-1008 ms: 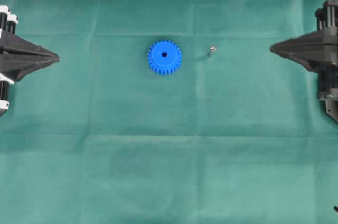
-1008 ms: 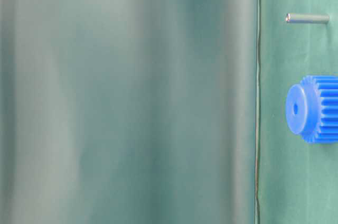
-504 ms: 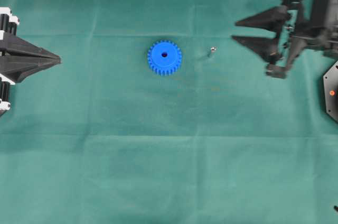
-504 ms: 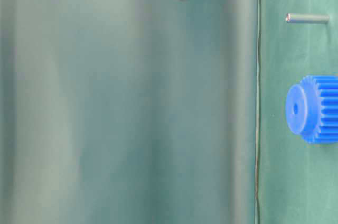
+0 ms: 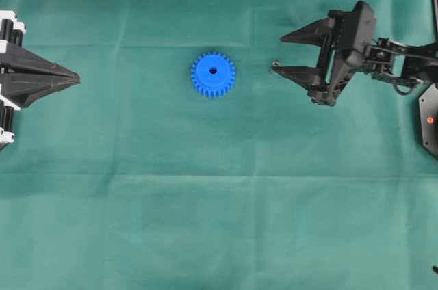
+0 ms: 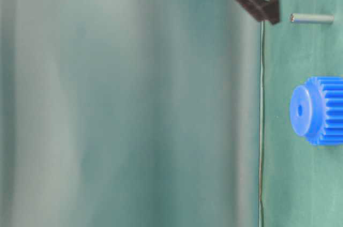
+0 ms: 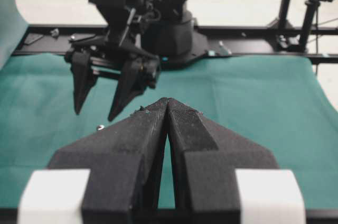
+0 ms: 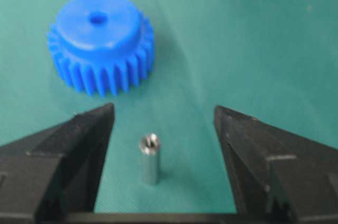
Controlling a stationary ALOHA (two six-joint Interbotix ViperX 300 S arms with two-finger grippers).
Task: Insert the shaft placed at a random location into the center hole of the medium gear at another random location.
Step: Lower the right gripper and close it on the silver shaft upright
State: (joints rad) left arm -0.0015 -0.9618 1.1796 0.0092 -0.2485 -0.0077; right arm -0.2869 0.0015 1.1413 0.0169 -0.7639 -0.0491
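My right gripper [image 8: 163, 123] has its jaws wide apart, flanking the upright shaft [image 8: 149, 158] untouched; left gripper [image 7: 168, 109] jaws together, empty.

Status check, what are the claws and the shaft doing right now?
Right claw open, straddling the upright shaft, not touching. Left claw shut, parked. Medium gear flat on the cloth, center hole unobstructed.

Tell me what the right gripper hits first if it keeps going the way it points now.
Probably the small silvery metal shaft: it stands upright on the green cloth between the open fingers of the right gripper, untouched. The blue plastic toothed gear lies further along that line. How far above the cloth the tips are is unclear.
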